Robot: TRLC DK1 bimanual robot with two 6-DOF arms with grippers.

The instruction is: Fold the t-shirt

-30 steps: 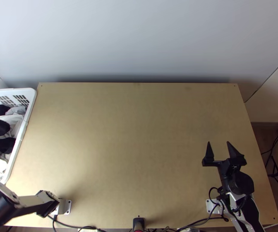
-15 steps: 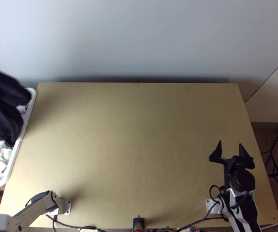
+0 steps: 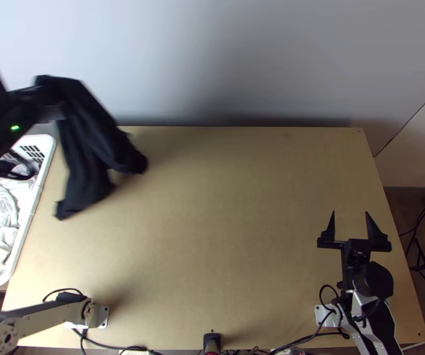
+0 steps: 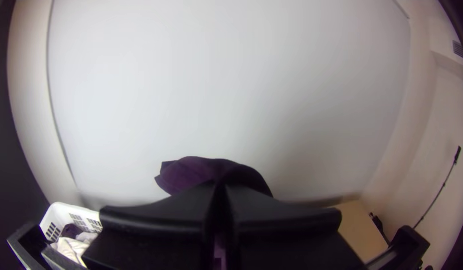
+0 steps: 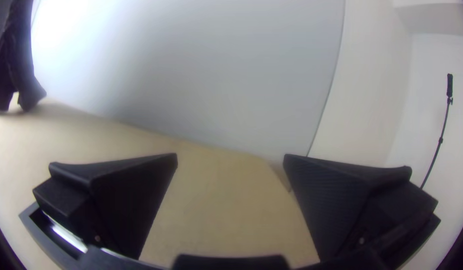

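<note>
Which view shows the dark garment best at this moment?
The top view: the dark garment hangs in plain sight there, most of its length visible down to its lower ends. The left wrist view shows a rounded fold just beyond the closed jaws of the left gripper; the right wrist view shows a hanging lower part, farther off.

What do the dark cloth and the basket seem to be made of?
Dark cloth: soft, matte fabric, perhaps cotton, since it hangs limply in folds; fibre unclear.
Basket: white, probably moulded plastic, judging by its rounded rim and slotted wall.
</note>
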